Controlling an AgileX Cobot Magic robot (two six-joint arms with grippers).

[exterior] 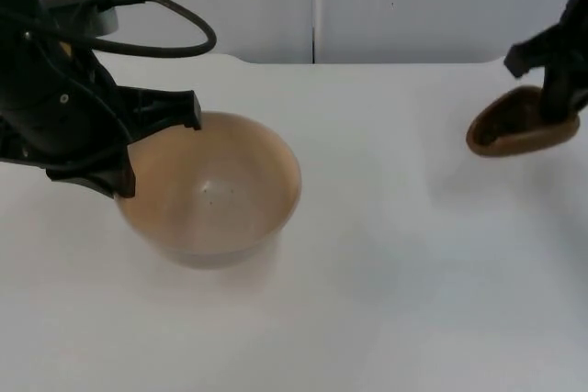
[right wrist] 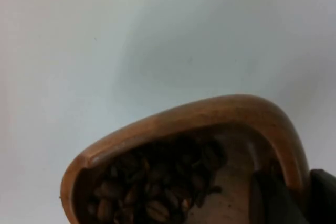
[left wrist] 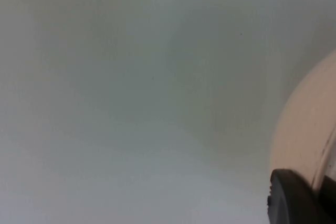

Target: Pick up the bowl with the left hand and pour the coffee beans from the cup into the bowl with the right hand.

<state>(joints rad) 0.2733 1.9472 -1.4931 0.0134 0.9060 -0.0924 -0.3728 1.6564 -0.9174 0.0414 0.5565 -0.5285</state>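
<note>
White table [exterior: 386, 254]: bowl [exterior: 216, 195] prob. in L gripper [exterior: 156, 149]

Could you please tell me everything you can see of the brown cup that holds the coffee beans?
The cup is a brown, wood-looking vessel with a thick, smooth, rounded rim, glossy along its edge. It is tilted, its opening facing the bowl, at the table's far right side. Dark coffee beans are heaped inside. The right gripper grips its rim, one finger reaching inside.
</note>
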